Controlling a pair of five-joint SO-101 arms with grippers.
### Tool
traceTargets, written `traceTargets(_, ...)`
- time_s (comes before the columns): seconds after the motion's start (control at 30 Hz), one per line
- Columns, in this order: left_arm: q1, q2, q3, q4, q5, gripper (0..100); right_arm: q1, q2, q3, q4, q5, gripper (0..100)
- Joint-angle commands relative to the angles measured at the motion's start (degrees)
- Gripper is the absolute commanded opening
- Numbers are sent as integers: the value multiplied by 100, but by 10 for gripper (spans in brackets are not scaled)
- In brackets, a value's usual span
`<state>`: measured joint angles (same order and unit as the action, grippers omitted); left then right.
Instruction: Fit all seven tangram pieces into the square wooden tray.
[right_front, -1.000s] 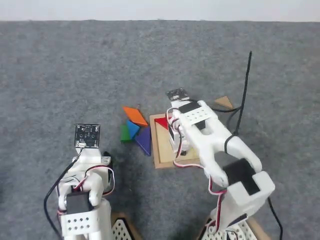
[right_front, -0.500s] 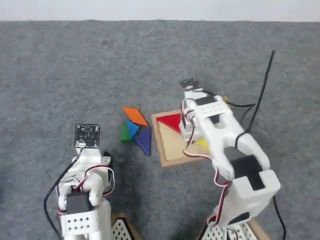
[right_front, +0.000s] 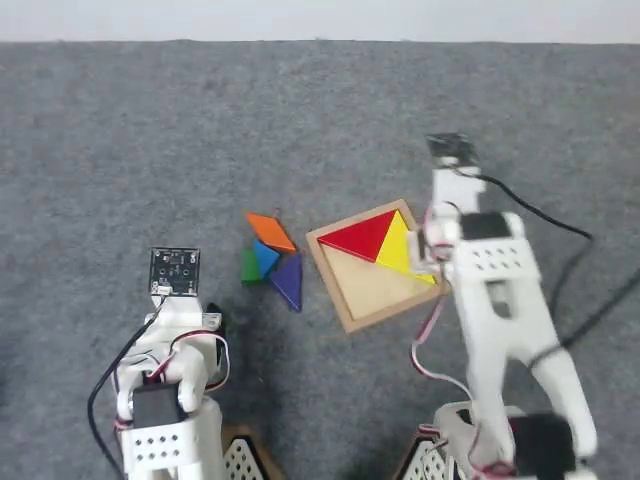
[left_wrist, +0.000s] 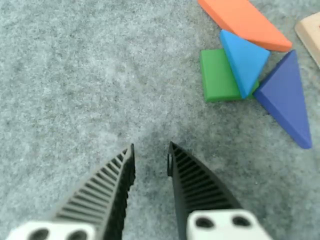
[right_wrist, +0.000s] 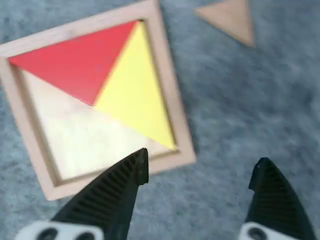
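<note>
- Worktop (right_front: 150, 120): grey, felt-like; all task items are carried on it.
- Square wooden tray (right_front: 327, 283): found beneath and just ahead of the right claw (right_wrist: 203, 156), turned corner-on to the arm. About half of its floor is bare.
- Right claw: fingers are spread wide and nothing is held. One finger hangs over the tray's near rim, the other over the worktop just outside it. The stance is judged to suit a release already made or a fresh approach.
- Left claw (left_wrist: 151, 146): fingers are parted only narrowly, with nothing between them; it is poised low over bare worktop.
- Red triangle (right_front: 358, 238) and yellow triangle (right_front: 402, 250): seated in the tray's far half from the right claw, long sides against two adjoining walls, short sides touching. This is presumably done so one unbroken half is left for the smaller pieces.
- Purple triangle (right_front: 288, 280): loose, ahead of the left claw and toward its right, between that claw and the tray.
- Orange parallelogram (right_front: 270, 231): farthest of the cluster from the left claw.
- Green square (right_front: 249, 267): nearest the left claw; seemingly overlapped by the blue triangle (right_front: 265, 257), so the blue is judged to need lifting first.
- Tan triangle (right_wrist: 227, 20): alone beyond the tray's far corner, well ahead of the right claw.
</note>
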<state>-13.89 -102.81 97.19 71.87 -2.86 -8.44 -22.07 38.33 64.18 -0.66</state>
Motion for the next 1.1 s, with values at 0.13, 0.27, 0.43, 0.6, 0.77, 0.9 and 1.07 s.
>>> traceTargets(0.13,-35,-132,-66,0,18,100,1156,-505,624,-664,246,319)
traceTargets(0.27,-18,-132,-66,-211,-220,100,1042,13,492,-1270,888,318)
traceTargets(0.43,-53,-132,-66,-193,-818,100,927,1543,-466,-1288,1020,318)
traceTargets(0.6,-53,-132,-66,-176,-1099,98,963,2958,-1292,-1297,1169,317)
traceTargets(0.77,-53,-132,-66,-53,-1099,98,875,3187,-1240,-1305,1222,274)
traceTargets(0.9,-53,-132,-66,-44,-1099,98,664,3134,-923,-1288,1371,273)
traceTargets(1.07,-53,-132,-66,-44,-1099,98,295,2563,-316,-1314,1354,273)
